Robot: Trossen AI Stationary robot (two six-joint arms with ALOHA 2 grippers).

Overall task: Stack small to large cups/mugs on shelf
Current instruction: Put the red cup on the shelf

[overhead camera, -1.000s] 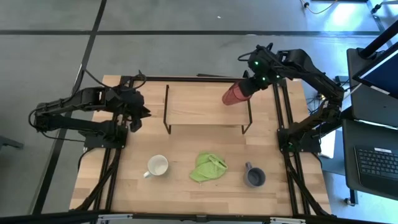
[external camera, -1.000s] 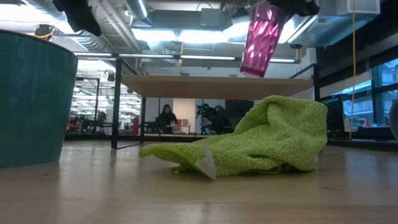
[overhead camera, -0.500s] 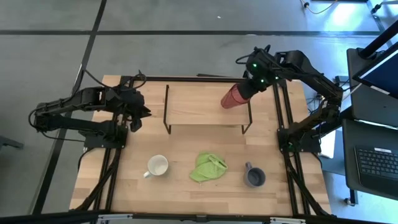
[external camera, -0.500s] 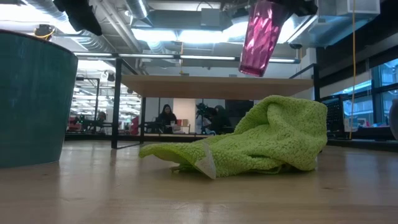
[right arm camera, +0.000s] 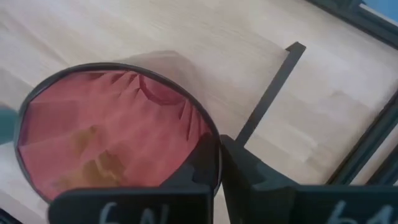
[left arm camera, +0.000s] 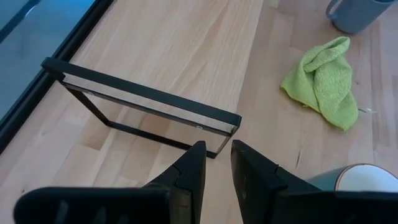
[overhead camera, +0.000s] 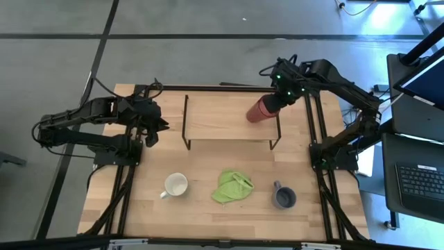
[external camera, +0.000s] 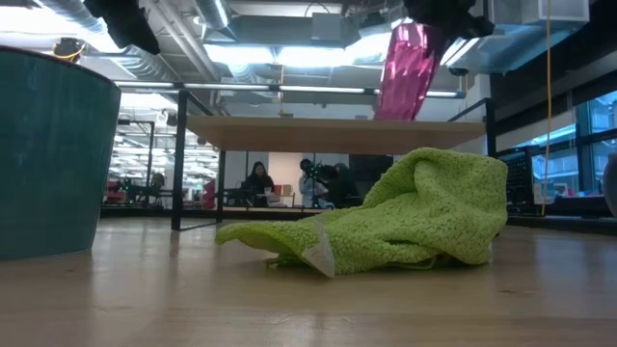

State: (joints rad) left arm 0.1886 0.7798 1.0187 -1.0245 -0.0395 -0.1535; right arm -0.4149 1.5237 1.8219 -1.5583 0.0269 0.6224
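We start at the right hand (overhead camera: 276,99), which grips the red ribbed tumbler (overhead camera: 261,110) by its rim, one finger inside the mouth and one outside, as the right wrist view shows. The tumbler hangs tilted above the right end of the shelf (overhead camera: 222,114); in the low view its base (external camera: 393,108) appears to reach the top of the board, but we cannot tell whether it actually touches.

We judge the step in hand to be placing the tumbler, the largest vessel, on the shelf. The next move calls for bringing the tumbler upright, settling its base flat on the board clear of the right edge and the rod leg (overhead camera: 279,128), and only then parting the fingers. A release while tilted could tip it off the end.

The left hand (overhead camera: 157,126) waits at the left of the desk (overhead camera: 201,208), beside the shelf's left end, with its fingers set to a narrow gap and holding nothing.

The remaining vessels stand on the near part of the desk: the teal mug with a white inside (overhead camera: 175,185) at near left and the grey-blue mug (overhead camera: 283,196) at near right, both upright with mouths up. Between them lies the green cloth (overhead camera: 232,186), well apart from the shelf. We judge that neither mug has been placed yet, so most of the task remains.
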